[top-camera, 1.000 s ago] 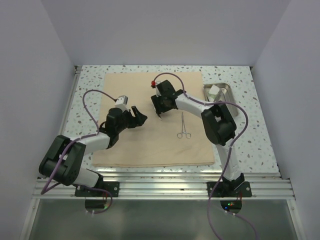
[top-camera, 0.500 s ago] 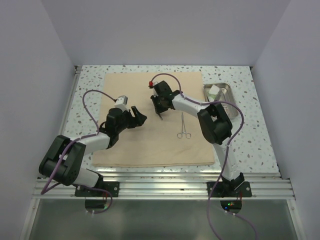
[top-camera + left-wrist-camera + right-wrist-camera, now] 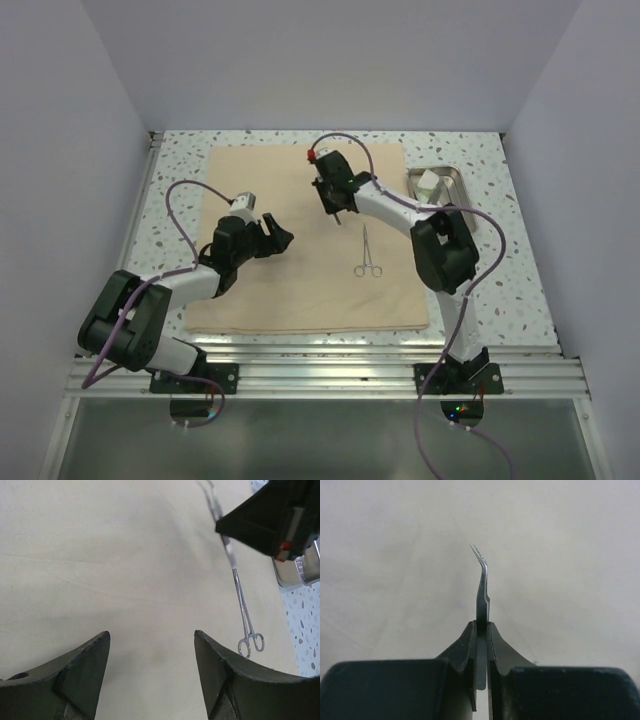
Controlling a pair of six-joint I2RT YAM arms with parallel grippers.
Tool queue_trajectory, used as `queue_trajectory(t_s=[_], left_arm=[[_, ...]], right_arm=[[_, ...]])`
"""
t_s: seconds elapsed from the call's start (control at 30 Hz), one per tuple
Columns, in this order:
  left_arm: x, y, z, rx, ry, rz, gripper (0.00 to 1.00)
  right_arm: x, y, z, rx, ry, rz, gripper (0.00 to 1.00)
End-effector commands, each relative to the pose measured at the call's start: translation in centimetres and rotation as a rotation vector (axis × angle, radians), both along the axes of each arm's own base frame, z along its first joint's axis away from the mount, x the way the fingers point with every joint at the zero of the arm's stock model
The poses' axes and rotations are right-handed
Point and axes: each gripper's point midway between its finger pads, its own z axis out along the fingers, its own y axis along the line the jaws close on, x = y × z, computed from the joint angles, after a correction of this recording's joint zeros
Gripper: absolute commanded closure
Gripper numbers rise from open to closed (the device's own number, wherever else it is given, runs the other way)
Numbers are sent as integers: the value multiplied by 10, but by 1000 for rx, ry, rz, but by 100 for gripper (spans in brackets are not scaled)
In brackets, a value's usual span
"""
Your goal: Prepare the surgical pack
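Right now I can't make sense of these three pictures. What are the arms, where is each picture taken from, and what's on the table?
These are two robot arms bolted at the table's near edge, each ending in a two-finger gripper. The wide picture looks down from above; the other two come from a camera on each wrist. A tan cloth is spread on the speckled table. On it lie ring-handled forceps; at its right edge stands a steel tray with a white packet. The right gripper is shut on a thin steel instrument with a bent tip. The left gripper hangs open over the cloth, holding nothing.
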Motion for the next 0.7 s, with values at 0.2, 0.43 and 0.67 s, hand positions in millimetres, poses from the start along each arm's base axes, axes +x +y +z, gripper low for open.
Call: queue_trajectory(t_s=[0.2, 0.43, 0.67], left_arm=[[6, -2, 10, -18, -29, -8, 28], [5, -4, 10, -24, -28, -17, 28], [4, -5, 10, -27, -27, -21, 28]], right_arm=[[45, -198, 80, -95, -182, -336, 100], [59, -290, 63, -133, -145, -507, 100], [60, -331, 30, -203, -62, -646, 100]])
